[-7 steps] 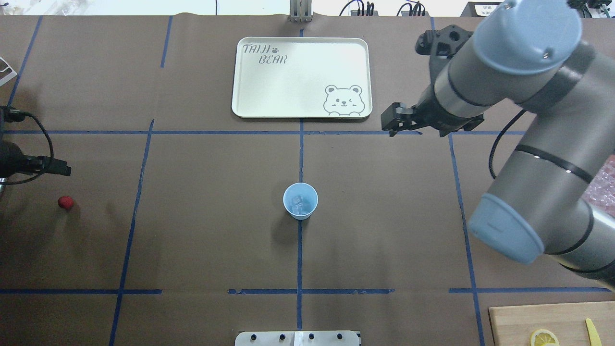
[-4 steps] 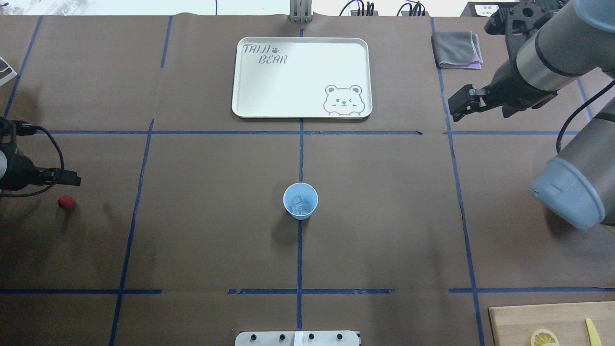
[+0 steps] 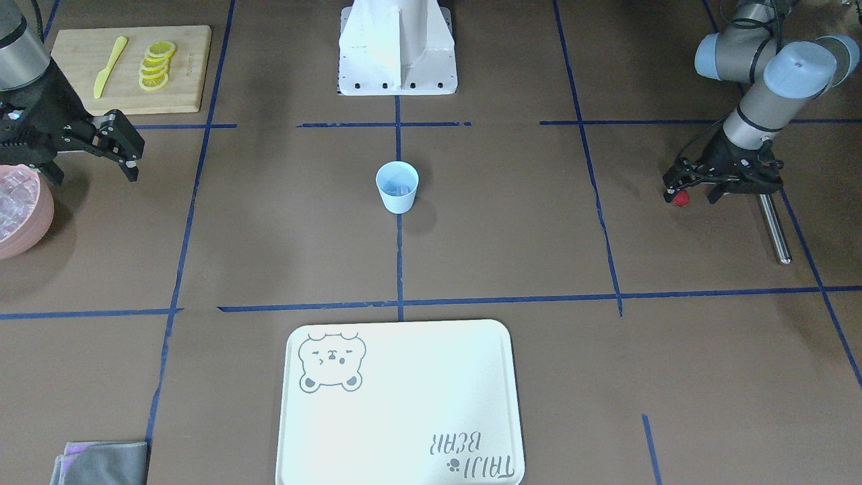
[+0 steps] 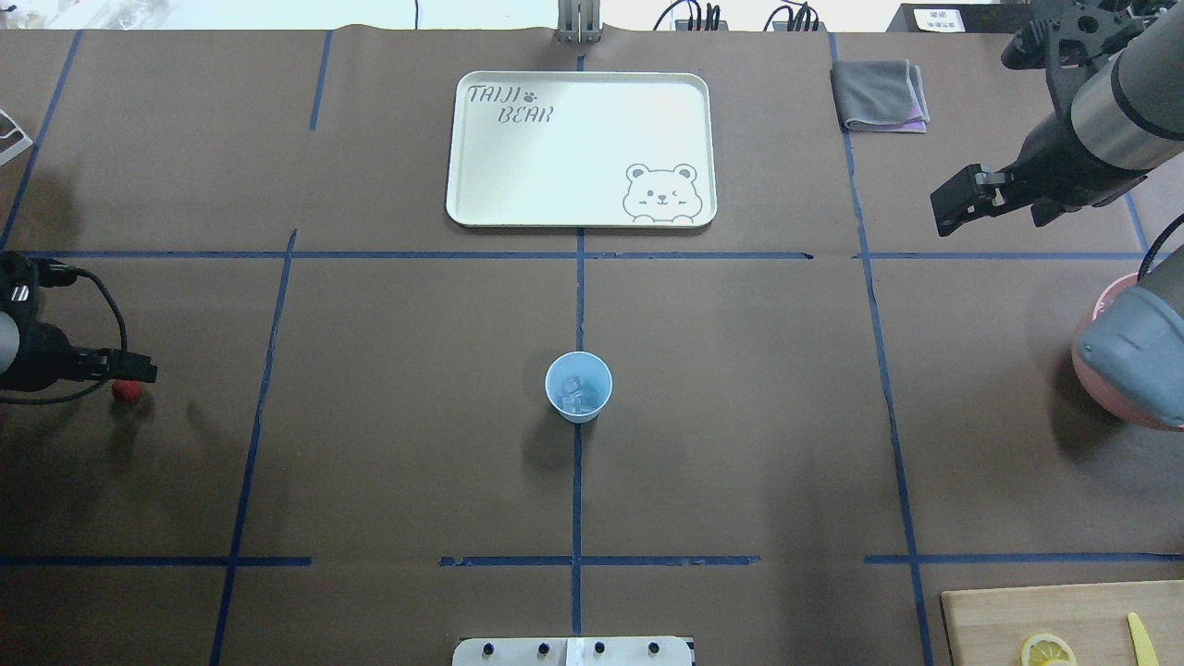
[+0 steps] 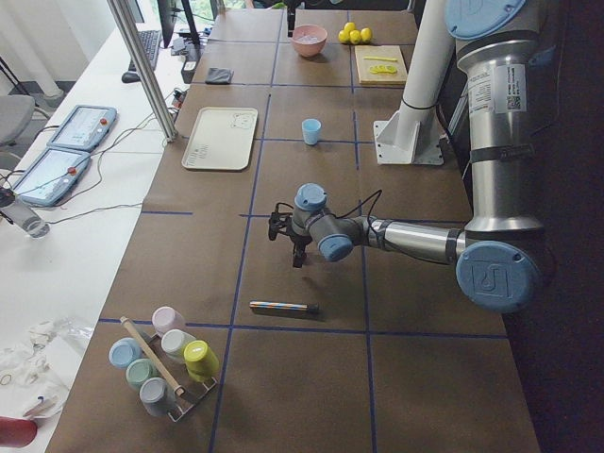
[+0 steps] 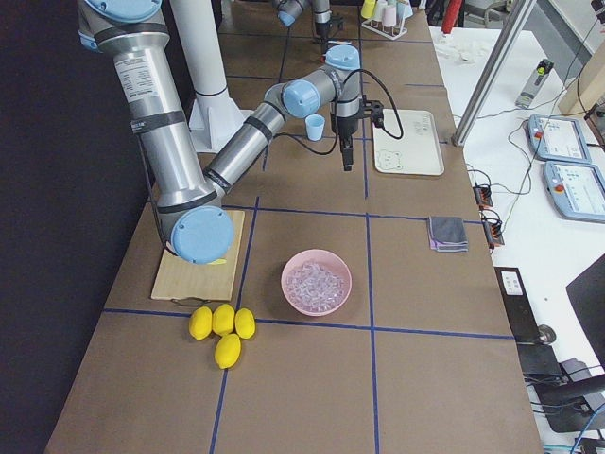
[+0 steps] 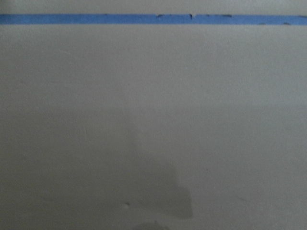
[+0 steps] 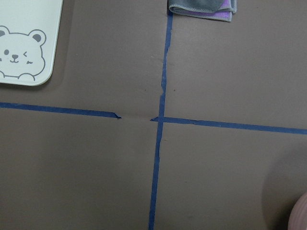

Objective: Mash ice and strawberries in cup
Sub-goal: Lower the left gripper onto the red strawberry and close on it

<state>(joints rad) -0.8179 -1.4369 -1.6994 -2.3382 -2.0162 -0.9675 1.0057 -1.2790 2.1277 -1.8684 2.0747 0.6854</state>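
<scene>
While left arm reaches down to strawberry, jaws apart, right arm aloft, jaws wide.

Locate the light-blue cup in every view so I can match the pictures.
Exterior front-facing: cup near centre, above the bear tray.
Overhead exterior: cup near centre, below the bear tray.
Exterior left: cup upper middle, right of the bear tray.
Exterior right: cup top middle, left of the bear tray.
Left wrist-mounted: not in it.
Right wrist-mounted: not in it.
Shared landmark: the bear tray.
</scene>
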